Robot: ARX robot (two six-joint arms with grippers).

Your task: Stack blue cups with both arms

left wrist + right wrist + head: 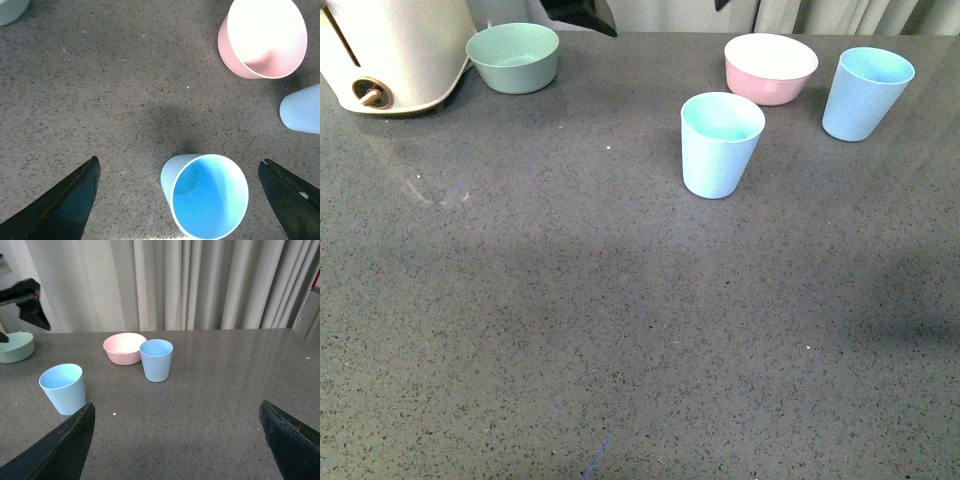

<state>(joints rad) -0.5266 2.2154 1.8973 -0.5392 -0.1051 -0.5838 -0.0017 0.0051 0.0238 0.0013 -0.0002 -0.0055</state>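
Note:
Two light blue cups stand upright and apart on the grey table. The nearer blue cup (722,145) is right of centre, and the second blue cup (866,93) stands at the far right. In the left wrist view my left gripper (178,161) hangs open high above the nearer cup (207,197), which shows between the two spread black fingers; the second cup (302,110) is off to one side. My right gripper (176,406) is open over bare table, well back from both cups (64,389) (156,360). Neither gripper touches anything.
A pink bowl (770,68) with a white inside sits between and behind the cups. A pale green bowl (513,57) and a cream appliance (395,50) stand at the back left. Part of a black arm (582,14) shows at the top edge. Curtains (210,285) hang behind the table.

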